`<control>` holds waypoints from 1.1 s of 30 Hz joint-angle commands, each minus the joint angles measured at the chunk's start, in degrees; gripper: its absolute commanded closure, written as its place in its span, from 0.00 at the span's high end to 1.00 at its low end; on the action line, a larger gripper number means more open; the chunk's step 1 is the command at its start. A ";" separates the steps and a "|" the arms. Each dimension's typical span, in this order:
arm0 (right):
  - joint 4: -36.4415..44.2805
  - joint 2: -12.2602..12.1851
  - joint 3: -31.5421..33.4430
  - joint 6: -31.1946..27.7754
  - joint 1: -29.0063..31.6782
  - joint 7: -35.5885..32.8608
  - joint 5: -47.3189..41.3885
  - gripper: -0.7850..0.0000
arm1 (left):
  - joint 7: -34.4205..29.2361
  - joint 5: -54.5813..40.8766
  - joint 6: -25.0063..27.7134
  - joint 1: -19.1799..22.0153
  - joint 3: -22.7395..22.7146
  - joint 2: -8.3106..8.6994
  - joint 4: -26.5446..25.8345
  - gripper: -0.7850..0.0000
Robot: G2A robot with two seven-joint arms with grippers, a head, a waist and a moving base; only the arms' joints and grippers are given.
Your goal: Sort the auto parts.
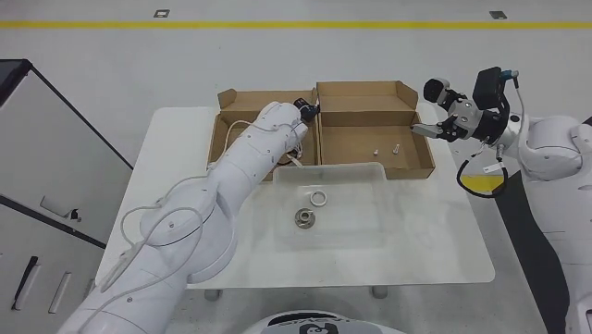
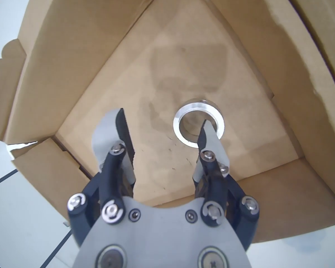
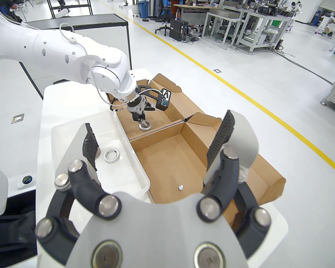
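Left hand point(image 2: 162, 118) spread open inside cardboard box point(image 1: 242, 100), upper centre; one fingertip overlaps silver ring point(image 2: 195, 105), nothing gripped. Right hand point(image 1: 433, 110) wide open, empty, frame right.

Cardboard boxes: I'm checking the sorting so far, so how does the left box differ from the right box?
The left box holds a metal ring; the right box holds two small metal parts. The left tool is down inside the left box, open over the ring; the right tool hangs open beside the right box. Both are open brown cardboard, side by side.
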State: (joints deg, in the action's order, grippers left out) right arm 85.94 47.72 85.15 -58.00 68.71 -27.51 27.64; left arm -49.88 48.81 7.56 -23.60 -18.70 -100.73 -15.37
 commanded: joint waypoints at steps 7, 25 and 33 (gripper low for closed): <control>0.00 0.00 0.00 0.00 0.00 0.00 0.00 1.00 | 0.33 1.26 0.27 2.39 -0.83 0.02 0.90 1.00; 0.00 0.00 0.00 0.00 0.00 0.00 0.00 1.00 | -6.66 2.56 10.09 5.71 -5.78 6.10 -15.01 1.00; 0.00 0.00 0.00 0.00 0.00 0.00 0.00 1.00 | -13.35 5.15 11.43 -2.05 -14.65 15.01 -37.77 1.00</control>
State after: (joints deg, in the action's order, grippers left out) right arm 85.94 47.72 85.15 -58.00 68.71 -27.51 27.64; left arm -62.19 53.13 18.86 -23.93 -31.83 -87.14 -48.84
